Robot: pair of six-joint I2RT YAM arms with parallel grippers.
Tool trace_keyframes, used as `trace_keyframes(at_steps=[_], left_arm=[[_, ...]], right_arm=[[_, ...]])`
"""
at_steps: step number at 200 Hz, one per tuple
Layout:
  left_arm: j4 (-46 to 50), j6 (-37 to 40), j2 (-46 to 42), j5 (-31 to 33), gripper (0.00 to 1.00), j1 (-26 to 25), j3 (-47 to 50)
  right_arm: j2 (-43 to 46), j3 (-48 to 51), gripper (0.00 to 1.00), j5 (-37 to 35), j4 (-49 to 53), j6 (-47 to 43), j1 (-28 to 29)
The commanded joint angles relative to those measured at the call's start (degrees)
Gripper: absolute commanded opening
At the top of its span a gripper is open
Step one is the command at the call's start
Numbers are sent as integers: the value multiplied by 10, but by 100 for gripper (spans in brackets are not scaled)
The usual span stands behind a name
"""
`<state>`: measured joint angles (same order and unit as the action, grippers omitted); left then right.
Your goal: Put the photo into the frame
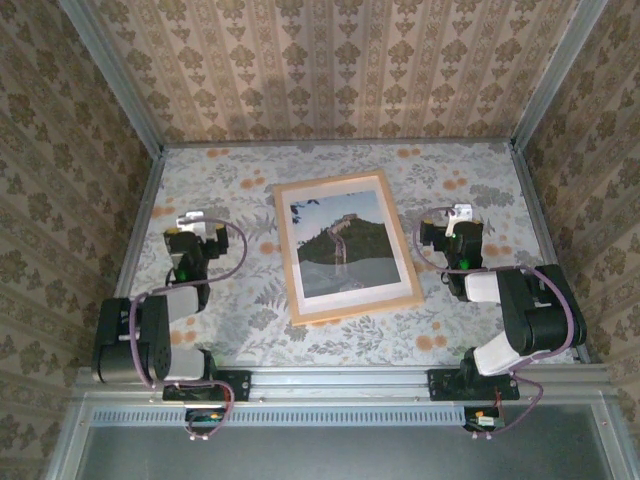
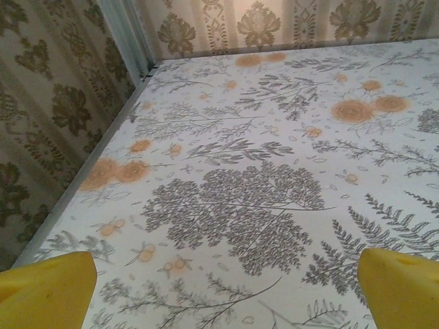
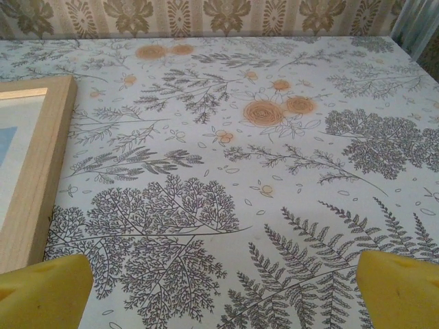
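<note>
The frame [image 1: 355, 306], thin light wood moulding, lies flat in the middle of the table, turned slightly. The photo [image 1: 343, 243], a dark green hill under pale sky with a white border, lies within the moulding. My left gripper [image 1: 190, 220] is to the frame's left, open, with bare tablecloth between its yellow fingertips [image 2: 48, 291]. My right gripper [image 1: 460, 213] is to the frame's right, also open and holding nothing. In the right wrist view the frame's right side [image 3: 41, 178] and a strip of the photo [image 3: 14, 157] lie left of the right gripper [image 3: 223, 291].
A floral-printed cloth [image 1: 450, 320] covers the table. Patterned walls with metal corner posts [image 1: 135, 100] enclose it on three sides. In the left wrist view the left wall [image 2: 62, 116] runs close beside the left gripper [image 2: 225, 291].
</note>
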<state>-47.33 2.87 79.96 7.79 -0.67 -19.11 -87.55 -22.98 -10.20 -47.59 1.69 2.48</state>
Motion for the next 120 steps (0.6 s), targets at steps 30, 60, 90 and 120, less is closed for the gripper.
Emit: trace_keyframes(at_steps=[30, 60, 90, 120], left_arm=[[-79, -14, 91, 9, 100, -7, -19], [-99, -21, 82, 13, 100, -7, 0], [-96, 11, 90, 35, 100, -33, -11], [-76, 16, 91, 31, 100, -36, -22]], right_arm=[[-1, 0, 100, 15, -20, 9, -5], [-1, 0, 100, 15, -20, 8, -5], [-1, -1, 100, 15, -20, 8, -5], [-1, -1, 100, 15, -20, 8, -6]])
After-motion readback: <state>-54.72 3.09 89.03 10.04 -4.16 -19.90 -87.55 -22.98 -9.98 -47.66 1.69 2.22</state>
